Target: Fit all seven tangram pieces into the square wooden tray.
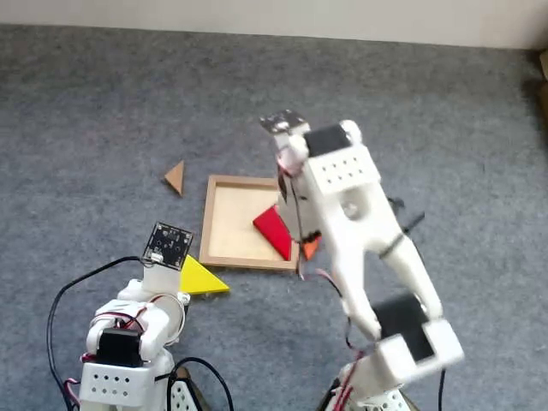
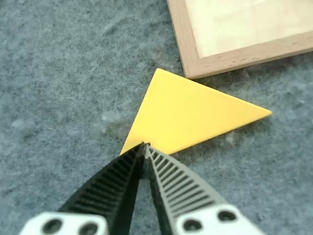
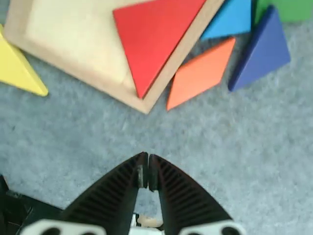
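Note:
The square wooden tray (image 1: 224,255) lies mid-table. A red triangle (image 3: 154,39) sits in it, one edge resting along the inside of the tray's rim (image 3: 98,78). Beside that rim lie an orange parallelogram (image 3: 200,73), a light blue piece (image 3: 230,19), a dark blue triangle (image 3: 261,49) and a green piece (image 3: 288,9). My right gripper (image 3: 147,169) hangs shut and empty above bare carpet, short of the tray's corner. A yellow triangle (image 2: 188,117) lies just off another tray corner (image 2: 193,66). My left gripper (image 2: 144,148) is shut, its tips touching the yellow triangle's near edge.
A small tan triangle (image 1: 175,178) lies alone on the grey carpet to the tray's far left. The right arm (image 1: 351,197) stretches over the tray's right side and hides the pieces there in the high view. Open carpet surrounds everything.

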